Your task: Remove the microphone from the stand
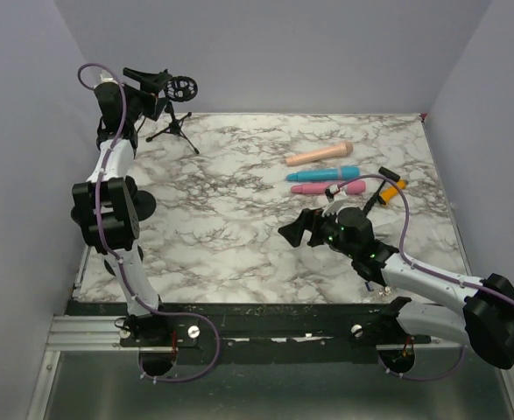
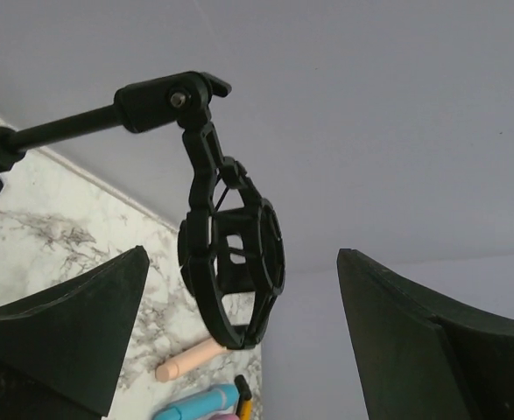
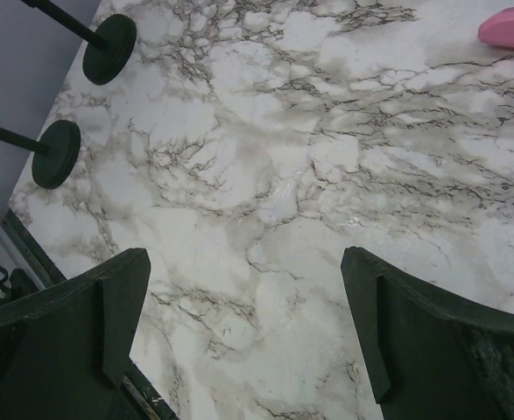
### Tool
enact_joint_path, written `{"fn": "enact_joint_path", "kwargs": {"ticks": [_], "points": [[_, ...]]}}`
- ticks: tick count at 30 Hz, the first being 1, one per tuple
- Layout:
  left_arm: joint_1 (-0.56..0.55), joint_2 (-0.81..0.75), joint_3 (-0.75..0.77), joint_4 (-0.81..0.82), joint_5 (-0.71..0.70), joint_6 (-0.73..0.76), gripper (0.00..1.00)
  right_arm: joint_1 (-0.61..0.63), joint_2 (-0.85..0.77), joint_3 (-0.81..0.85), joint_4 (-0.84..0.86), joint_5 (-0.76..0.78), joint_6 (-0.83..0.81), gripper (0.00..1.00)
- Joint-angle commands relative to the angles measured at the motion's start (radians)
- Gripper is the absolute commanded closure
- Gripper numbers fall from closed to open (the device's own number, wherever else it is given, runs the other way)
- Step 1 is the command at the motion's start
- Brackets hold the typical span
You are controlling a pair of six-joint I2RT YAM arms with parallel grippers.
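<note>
A black tripod microphone stand (image 1: pixel 176 131) stands at the back left of the marble table. Its boom carries a black ring-shaped shock mount (image 1: pixel 183 87), also in the left wrist view (image 2: pixel 230 271), and the ring is empty. Several microphones lie on the table at the right: peach (image 1: pixel 318 156), blue (image 1: pixel 324 174), pink (image 1: pixel 331 187) and orange-black (image 1: pixel 388 190). My left gripper (image 1: pixel 150 80) is raised beside the mount, open and empty (image 2: pixel 243 260), touching nothing. My right gripper (image 1: pixel 299 229) hovers open and empty over bare marble (image 3: pixel 243 262).
Two black round bases (image 3: pixel 109 37) (image 3: pixel 57 153) sit near the table's left edge, one visible by the left arm (image 1: pixel 143 206). Grey walls enclose the table on three sides. The pink microphone's tip (image 3: pixel 510 26) shows in the right wrist view.
</note>
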State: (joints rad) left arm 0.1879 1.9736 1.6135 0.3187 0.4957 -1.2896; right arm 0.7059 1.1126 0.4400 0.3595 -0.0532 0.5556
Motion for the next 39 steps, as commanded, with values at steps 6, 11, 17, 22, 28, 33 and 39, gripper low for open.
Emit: {"fn": "enact_joint_path", "kwargs": {"ticks": [6, 11, 17, 22, 28, 33, 39], "points": [[-0.057, 0.144, 0.195, 0.027, -0.034, -0.048, 0.13, 0.009, 0.015, -0.003, 0.030, 0.042, -0.026, 0.00], [-0.069, 0.153, 0.189, -0.012, -0.058, -0.031, 0.15, 0.010, 0.018, -0.002, 0.030, 0.045, -0.026, 0.00], [-0.078, 0.160, 0.149, 0.069, -0.039, -0.097, 0.31, 0.010, 0.024, -0.002, 0.030, 0.048, -0.027, 0.00], [-0.079, 0.104, 0.133, 0.053, -0.027, -0.039, 0.44, 0.010, 0.027, 0.000, 0.029, 0.048, -0.026, 0.00], [-0.082, 0.033, 0.088, 0.034, 0.010, -0.020, 0.56, 0.009, 0.026, 0.004, 0.018, 0.048, -0.025, 0.00], [-0.102, -0.068, -0.015, 0.038, 0.035, -0.016, 0.57, 0.010, 0.031, 0.002, 0.018, 0.075, -0.025, 0.00], [-0.159, -0.228, -0.197, 0.063, 0.077, -0.028, 0.57, 0.009, 0.048, 0.010, 0.003, 0.089, -0.024, 0.00]]}}
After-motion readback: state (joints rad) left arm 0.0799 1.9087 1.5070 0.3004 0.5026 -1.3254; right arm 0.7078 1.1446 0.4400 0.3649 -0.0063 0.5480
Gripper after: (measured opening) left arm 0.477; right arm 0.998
